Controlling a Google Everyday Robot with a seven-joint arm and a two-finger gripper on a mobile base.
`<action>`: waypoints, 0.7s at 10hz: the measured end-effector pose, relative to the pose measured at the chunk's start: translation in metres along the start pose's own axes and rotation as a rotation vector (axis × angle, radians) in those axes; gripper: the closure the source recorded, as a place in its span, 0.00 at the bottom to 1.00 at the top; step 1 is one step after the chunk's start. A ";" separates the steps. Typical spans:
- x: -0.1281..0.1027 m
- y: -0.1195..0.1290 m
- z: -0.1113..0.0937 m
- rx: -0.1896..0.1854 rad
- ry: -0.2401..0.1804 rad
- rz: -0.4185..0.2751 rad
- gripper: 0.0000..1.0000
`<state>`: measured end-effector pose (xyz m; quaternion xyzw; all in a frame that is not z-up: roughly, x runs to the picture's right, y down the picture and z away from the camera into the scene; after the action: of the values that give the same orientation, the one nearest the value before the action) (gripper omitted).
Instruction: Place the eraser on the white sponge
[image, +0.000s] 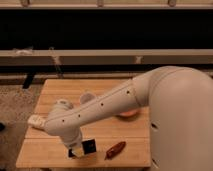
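now tool (80, 150) grips flat black eraser (88, 146) — above table (125, 150).

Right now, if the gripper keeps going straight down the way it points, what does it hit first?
Most likely the table top, under the black eraser held in the gripper near the table's front edge. A pale patch beside it may be the white sponge. Depth is unclear.

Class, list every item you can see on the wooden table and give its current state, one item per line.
pincer: low over the table's front edge, at the eraser.
eraser: black block in the pincer, over the table.
white sponge: mostly hidden behind the eraser and arm.
red chili-shaped object: lying flat, right of the eraser, untouched.
white bottle: lying on its side at the left edge.
orange dish: partly hidden behind the arm.
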<state>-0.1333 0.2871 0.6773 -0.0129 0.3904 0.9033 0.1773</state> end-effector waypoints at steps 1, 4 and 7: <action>0.006 0.000 0.002 -0.004 0.001 -0.009 0.86; 0.018 0.007 0.012 -0.022 0.005 -0.012 0.56; 0.030 0.019 0.019 -0.042 0.011 -0.008 0.31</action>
<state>-0.1652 0.2983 0.6990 -0.0232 0.3720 0.9106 0.1785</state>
